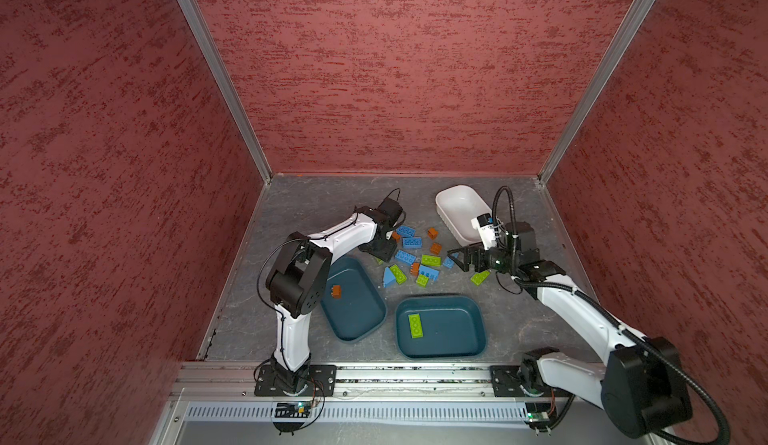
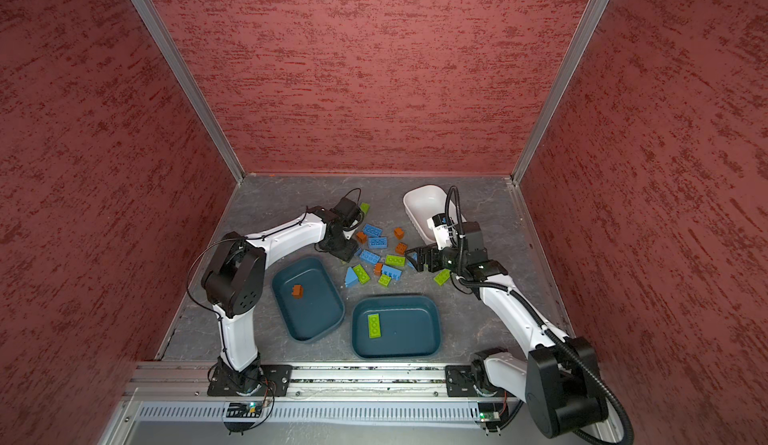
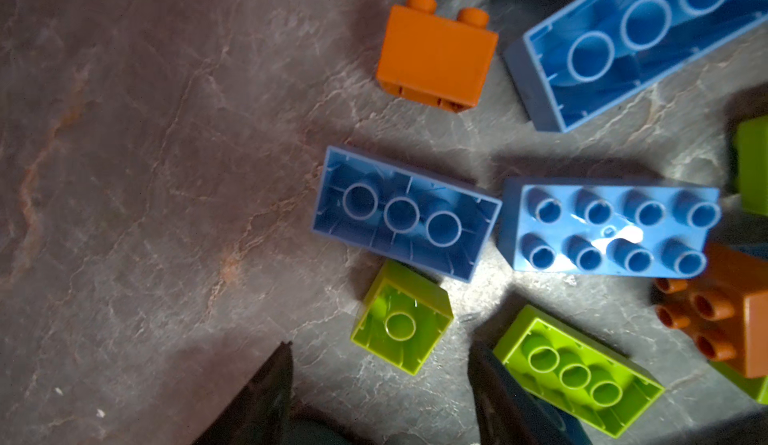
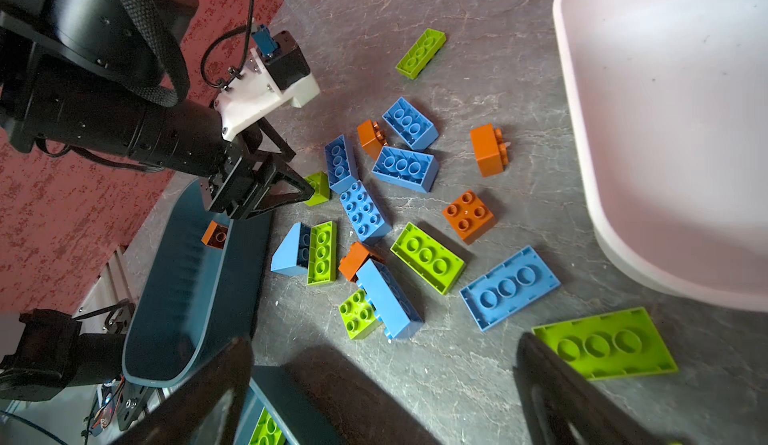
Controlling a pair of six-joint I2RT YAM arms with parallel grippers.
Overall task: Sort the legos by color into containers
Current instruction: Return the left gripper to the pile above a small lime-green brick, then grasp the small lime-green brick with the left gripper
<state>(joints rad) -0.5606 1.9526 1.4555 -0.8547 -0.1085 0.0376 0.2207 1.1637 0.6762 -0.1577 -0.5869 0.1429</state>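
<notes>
Several blue, lime green and orange-brown legos (image 1: 415,256) lie scattered mid-table. My left gripper (image 1: 380,251) hangs open at the pile's left edge. In the left wrist view a small lime brick (image 3: 401,318) lies upside down partly between the fingertips of the left gripper (image 3: 380,344), touching neither. My right gripper (image 1: 455,258) is open at the pile's right edge; in its wrist view bare table and part of the near teal container with its lime brick show between the fingers of the right gripper (image 4: 384,341). The left teal container (image 1: 357,318) holds one orange brick (image 1: 336,292). The near teal container (image 1: 453,330) holds one lime brick (image 1: 415,325). The white container (image 1: 457,210) looks empty.
Red textured walls close in the table on three sides. An aluminium rail (image 1: 395,374) with both arm bases runs along the front. A lime plate (image 1: 480,277) lies under the right wrist. A lone lime brick (image 2: 365,207) sits behind the left wrist.
</notes>
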